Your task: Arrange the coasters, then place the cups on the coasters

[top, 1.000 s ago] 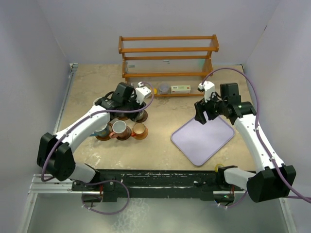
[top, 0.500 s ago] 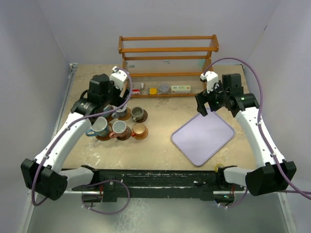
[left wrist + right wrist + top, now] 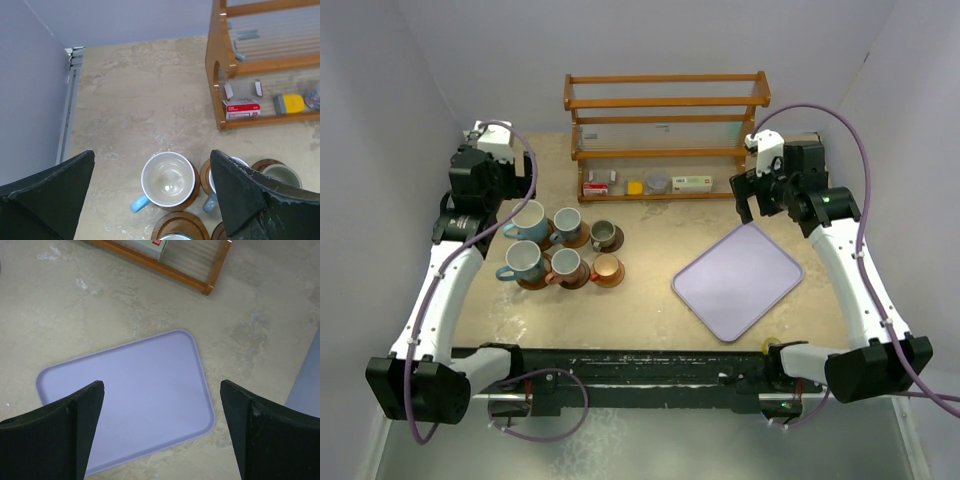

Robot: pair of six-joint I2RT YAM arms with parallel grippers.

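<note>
My left pincer (image 3: 151, 154) hangs high with its jaws spread wide and nothing between them. Just past the gap, to the right and toward the near edge of the table (image 3: 125, 110), stands a large light blue mug (image 3: 167, 179). It is upright on a round wooden coaster (image 3: 197, 182), and its handle points down-left in my wrist view. Around it the other mugs (image 3: 567, 265) form a block of two rows of three, and the block's long axis runs left to right across the table. From above, each mug appears to sit on its own brown disc, with the discs touching or nearly so. My right pincer (image 3: 161, 383) is just as wide and just as empty. It hovers over the lavender tray (image 3: 150, 365), near the end of the wooden rack (image 3: 665, 120) and well apart from the mugs. I judge the arranging done, or all but done. If any mug needs centring on its disc, the left arm is plainly the nearer one and would reach down and to the right. The right arm would have to move left along the rack first.
</note>
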